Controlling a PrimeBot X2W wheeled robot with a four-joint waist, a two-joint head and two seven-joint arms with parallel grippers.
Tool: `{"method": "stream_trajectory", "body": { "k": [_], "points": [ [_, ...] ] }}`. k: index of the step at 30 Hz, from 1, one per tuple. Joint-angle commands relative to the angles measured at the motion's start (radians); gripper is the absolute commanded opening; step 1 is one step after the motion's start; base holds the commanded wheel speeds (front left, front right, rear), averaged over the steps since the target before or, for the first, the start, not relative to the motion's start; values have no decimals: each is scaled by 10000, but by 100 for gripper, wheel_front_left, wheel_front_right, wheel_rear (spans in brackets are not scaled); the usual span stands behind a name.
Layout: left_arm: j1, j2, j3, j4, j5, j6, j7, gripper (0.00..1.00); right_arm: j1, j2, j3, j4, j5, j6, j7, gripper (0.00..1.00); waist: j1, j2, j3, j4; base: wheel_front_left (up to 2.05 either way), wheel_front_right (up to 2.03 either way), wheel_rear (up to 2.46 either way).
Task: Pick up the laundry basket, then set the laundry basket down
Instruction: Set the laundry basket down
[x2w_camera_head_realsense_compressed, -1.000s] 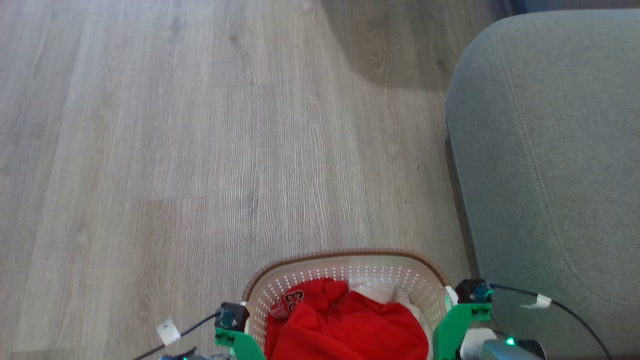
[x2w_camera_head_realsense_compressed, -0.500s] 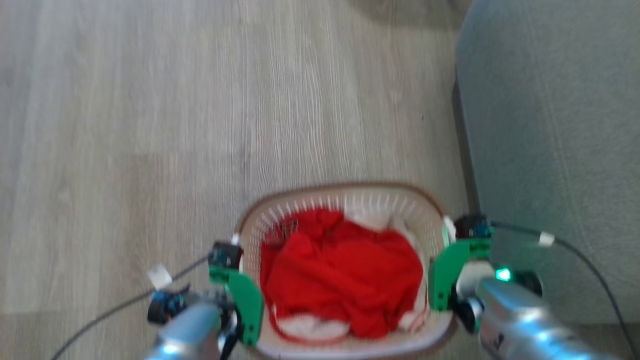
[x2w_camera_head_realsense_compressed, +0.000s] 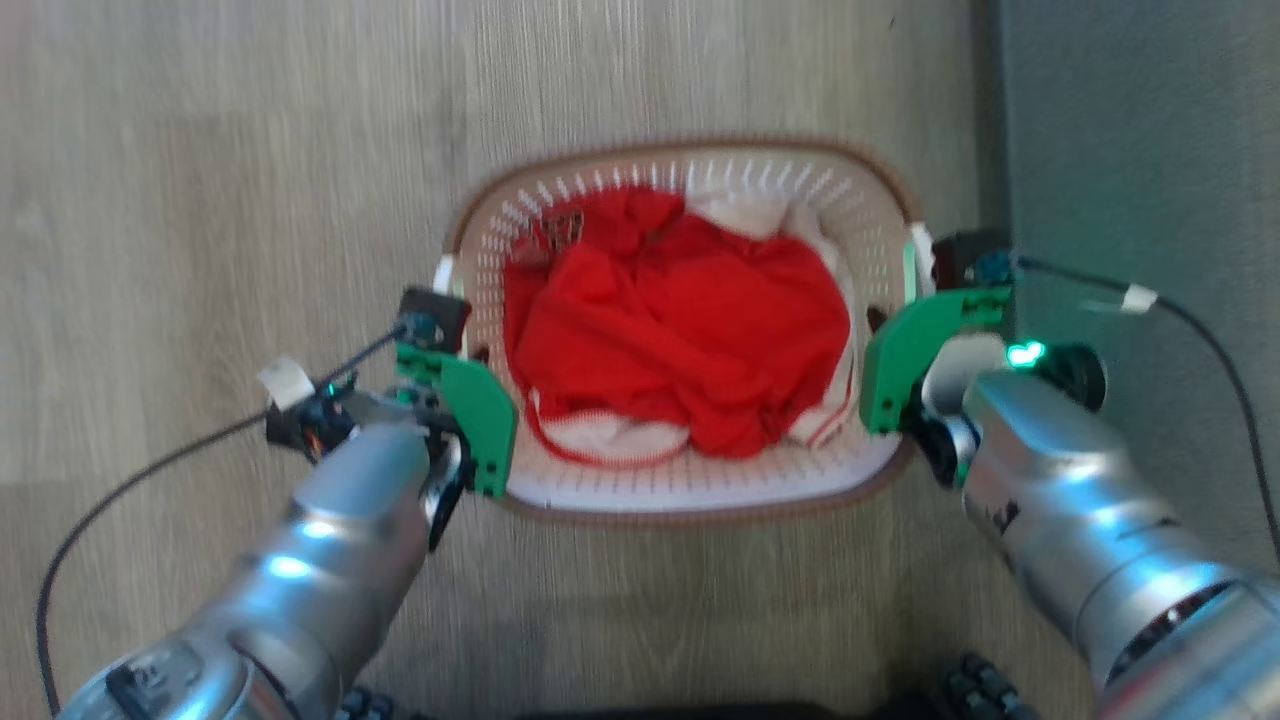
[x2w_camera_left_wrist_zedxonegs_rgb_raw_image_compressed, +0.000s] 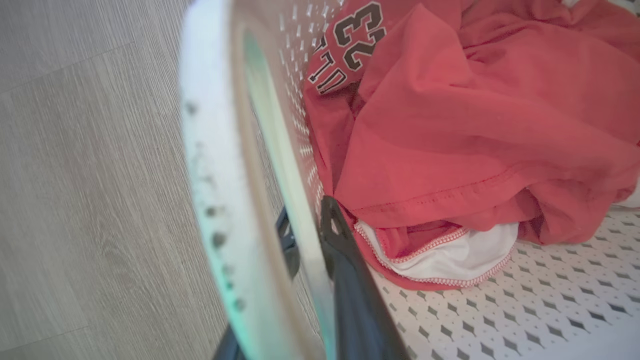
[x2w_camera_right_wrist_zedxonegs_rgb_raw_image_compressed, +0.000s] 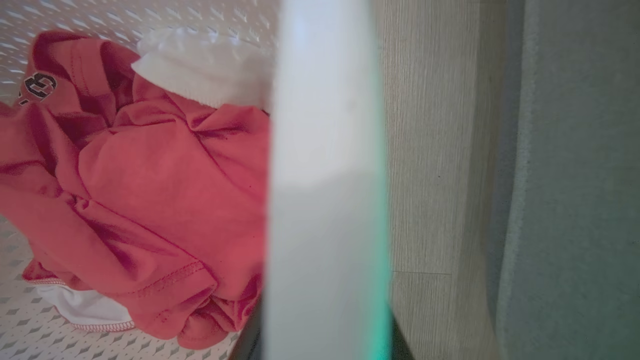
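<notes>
- Head view: laundry basket (x2w_camera_head_realsense_compressed: 700, 488) sits mid-frame on the wood floor (x2w_camera_head_realsense_compressed: 200, 150). Can't tell whether it rests on the floor or hangs just above it.
- Grey sofa (x2w_camera_head_realsense_compressed: 1130, 130) is just off the basket's right side, cut by the frame edge.
- Red shirt (x2w_camera_head_realsense_compressed: 680, 340) fills most of the basket and covers its bottom. White cloth (x2w_camera_head_realsense_compressed: 740, 215) pokes out at the far side.
- Left gripper (x2w_camera_head_realsense_compressed: 470, 400) is at the basket's left handle (x2w_camera_head_realsense_compressed: 445, 272) and right gripper (x2w_camera_head_realsense_compressed: 900, 360) at the opposite side. Green mounts hide the fingers of both. The image is slightly blurred.
- A cable (x2w_camera_head_realsense_compressed: 1200, 330) runs off past the basket's right side, over the sofa.
- Left wrist view: left gripper (x2w_camera_left_wrist_zedxonegs_rgb_raw_image_compressed: 305, 235) straddles the basket's white handle (x2w_camera_left_wrist_zedxonegs_rgb_raw_image_compressed: 210, 175). One dark finger (x2w_camera_left_wrist_zedxonegs_rgb_raw_image_compressed: 350, 300) is inside the wall, the other outside and mostly hidden behind it. It is clamped on the basket.
- The shirt (x2w_camera_left_wrist_zedxonegs_rgb_raw_image_compressed: 475, 125) shows "23"; the other letters are partly folded under.
- Right wrist view: a blurred white handle (x2w_camera_right_wrist_zedxonegs_rgb_raw_image_compressed: 325, 150) blocks the centre. Right gripper (x2w_camera_right_wrist_zedxonegs_rgb_raw_image_compressed: 325, 325) shows only as dark slivers tight against both handle edges, tips hidden. It reads as clamped on the basket.
- The shirt (x2w_camera_right_wrist_zedxonegs_rgb_raw_image_compressed: 165, 200) lies inside the basket and the sofa (x2w_camera_right_wrist_zedxonegs_rgb_raw_image_compressed: 575, 200) outside it.
</notes>
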Motion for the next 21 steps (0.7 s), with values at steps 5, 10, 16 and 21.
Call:
{"method": "stream_trajectory", "body": {
  "k": [5, 10, 16, 21],
  "points": [
    [-741, 315, 27, 92, 218, 217, -354, 0, -531, -158, -743, -30, -943, -17, -296, 0, -3, 0, 1517, 152, 0, 0, 0],
    [-1215, 300, 45, 95, 228, 307, -511, 0, -889, -200, -1397, -30, -1587, -17, -362, 0, -3, 0, 2076, 213, 0, 0, 0],
    [-1698, 288, -14, 60, 273, 371, -679, 0, -1210, -180, -2399, -30, -2474, -17, -408, 0, -3, 0, 2714, 268, 0, 0, 0],
    [-1893, 285, -96, -58, 275, 432, -750, 0, -1301, -150, -3128, -29, -3195, -17, -418, 0, -3, 0, 3083, 291, 0, 0, 0]
  ]
}}
